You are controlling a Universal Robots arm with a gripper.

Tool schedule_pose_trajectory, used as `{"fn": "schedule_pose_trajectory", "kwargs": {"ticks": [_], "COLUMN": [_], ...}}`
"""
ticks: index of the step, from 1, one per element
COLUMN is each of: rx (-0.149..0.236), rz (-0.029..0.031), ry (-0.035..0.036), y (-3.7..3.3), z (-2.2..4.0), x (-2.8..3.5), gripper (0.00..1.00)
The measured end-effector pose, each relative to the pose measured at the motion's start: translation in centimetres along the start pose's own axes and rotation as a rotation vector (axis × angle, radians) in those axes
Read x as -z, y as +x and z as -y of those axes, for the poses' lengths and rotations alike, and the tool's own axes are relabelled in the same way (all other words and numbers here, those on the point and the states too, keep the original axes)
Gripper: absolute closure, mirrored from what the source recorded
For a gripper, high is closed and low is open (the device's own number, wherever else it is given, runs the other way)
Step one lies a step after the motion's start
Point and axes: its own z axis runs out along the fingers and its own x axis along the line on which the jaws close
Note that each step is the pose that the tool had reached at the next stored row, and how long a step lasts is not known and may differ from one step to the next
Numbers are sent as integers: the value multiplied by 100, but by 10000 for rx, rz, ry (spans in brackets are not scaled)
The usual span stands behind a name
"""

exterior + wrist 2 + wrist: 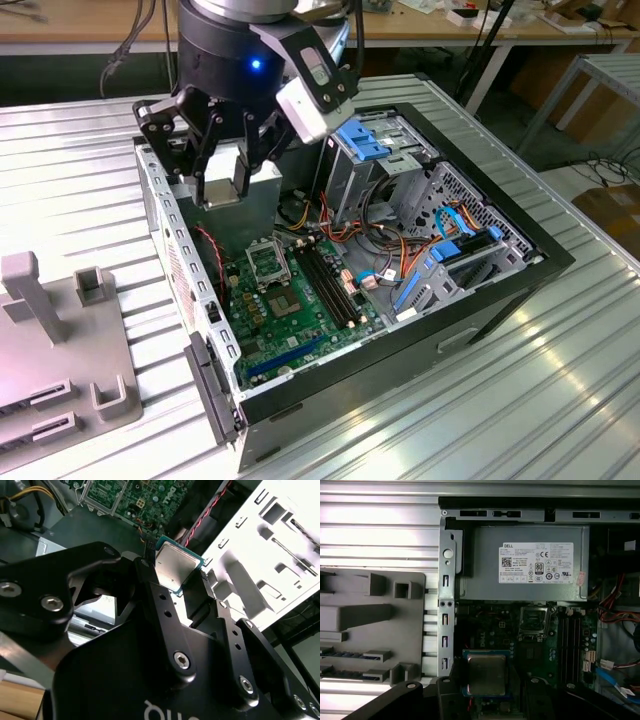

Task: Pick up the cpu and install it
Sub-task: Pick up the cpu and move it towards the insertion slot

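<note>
Table [520,400]: ribbed metal top is carrying an open computer case [400,350], with its motherboard [290,320] facing up.
Socket [268,262]: it's sitting on the motherboard, showing a dark square inside a silver frame.
Gripper [177,580]: it's hanging above the case, off to one side of the socket. Its fingers [155,600] are narrowed to chip width and clamping two opposite edges of the cpu [175,567].
Cpu: it's riding in that grip with its pale metal top showing, up in the air and clear of the socket, not seated.
Power supply [530,562]: it's lying just beside the socket.
Memory slots [570,635]: they're running alongside the socket.
Grey fixture [60,340]: it's resting outside the case, well apart from the socket.
</note>
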Motion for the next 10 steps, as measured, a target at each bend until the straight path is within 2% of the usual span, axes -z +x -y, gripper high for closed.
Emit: {"fn": "schedule_pose_trajectory", "kwargs": {"ticks": [10], "rx": [-1], "rz": [19], "ry": [10], "y": [-61], "z": [2], "x": [-9], "gripper": [53]}}
